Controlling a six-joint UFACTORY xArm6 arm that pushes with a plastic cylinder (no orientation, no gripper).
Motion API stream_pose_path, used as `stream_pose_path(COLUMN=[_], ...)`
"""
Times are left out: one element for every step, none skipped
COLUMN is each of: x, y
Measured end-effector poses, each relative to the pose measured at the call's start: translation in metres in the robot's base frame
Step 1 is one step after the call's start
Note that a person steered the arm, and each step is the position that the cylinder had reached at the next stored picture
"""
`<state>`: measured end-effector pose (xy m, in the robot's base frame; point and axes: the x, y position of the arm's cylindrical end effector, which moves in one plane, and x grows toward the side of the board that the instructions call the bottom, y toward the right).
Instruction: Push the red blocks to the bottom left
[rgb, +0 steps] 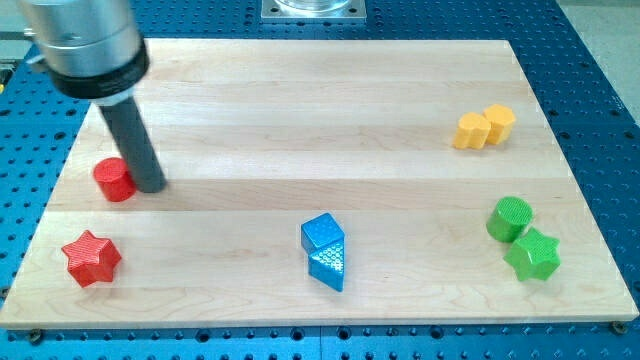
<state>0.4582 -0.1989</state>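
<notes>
A red cylinder block (114, 180) lies near the view's left edge of the wooden board (300, 110). A red star block (91, 258) lies below it, near the view's bottom left corner. My tip (151, 186) rests on the board just to the right of the red cylinder, touching or almost touching its side. The dark rod rises from there up and to the left into the arm's grey housing (88, 42).
Two blue blocks (326, 250) lie together at the bottom middle. Two yellow blocks (484, 127) sit at the upper right. A green cylinder (510, 217) and a green star (533, 255) sit at the lower right.
</notes>
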Motion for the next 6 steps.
stream_pose_path(x=[-0.029,0.004,0.028,0.024,0.028,0.058], y=[-0.020,-0.039,-0.038,-0.027,0.014,0.092])
